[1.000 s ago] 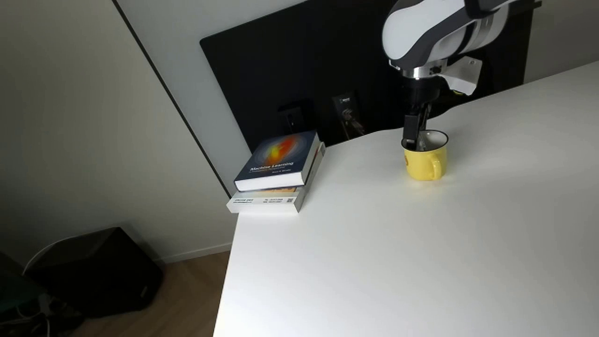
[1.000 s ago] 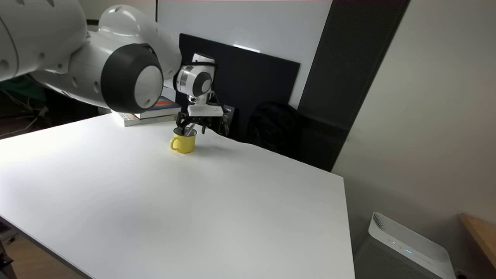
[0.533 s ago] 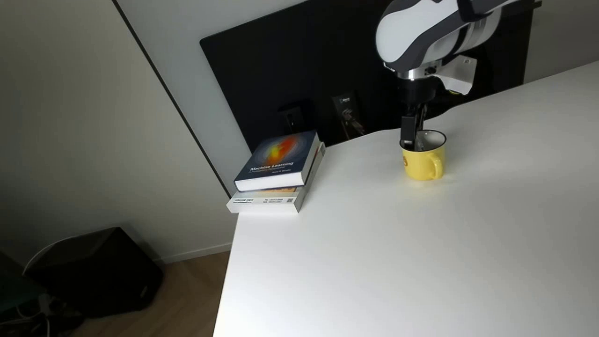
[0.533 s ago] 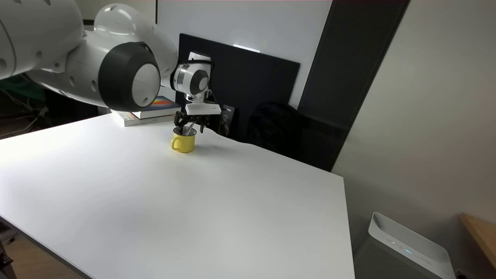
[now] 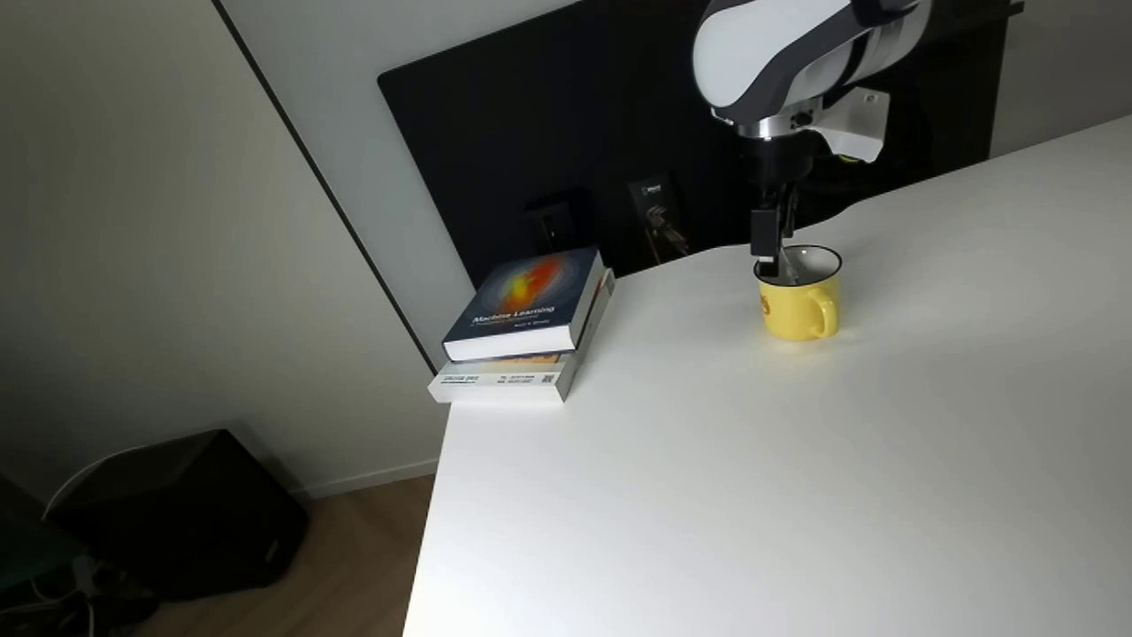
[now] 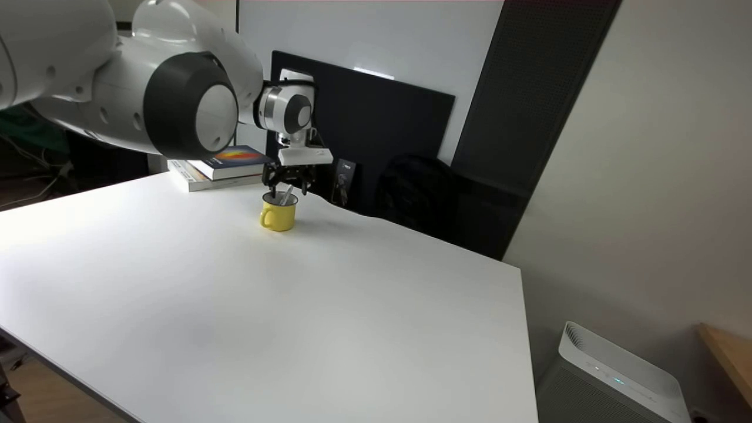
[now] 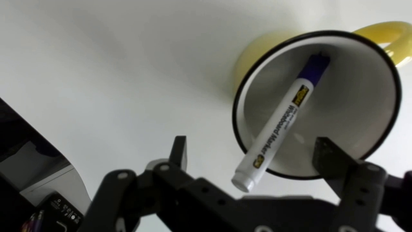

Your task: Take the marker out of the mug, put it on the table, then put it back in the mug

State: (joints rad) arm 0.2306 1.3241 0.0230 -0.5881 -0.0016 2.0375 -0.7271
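Observation:
The yellow mug stands upright on the white table in both exterior views. Leaning inside it is the marker, dark blue-purple cap down in the mug, its white end poking out over the black rim. My gripper is open around that white end, touching neither side of it. In the wrist view one finger overlaps the mug's mouth, while the opposite finger is outside the rim. Whether the former dips below the rim I cannot tell.
Two stacked books lie at the table's corner, also visible behind the arm. A black panel rises along the far edge, behind the gripper. Beside the table stands a white appliance.
My gripper has risen and shifted a little to the left in both exterior views, staying open. The mug has shifted very slightly, with the marker still leaning in it.

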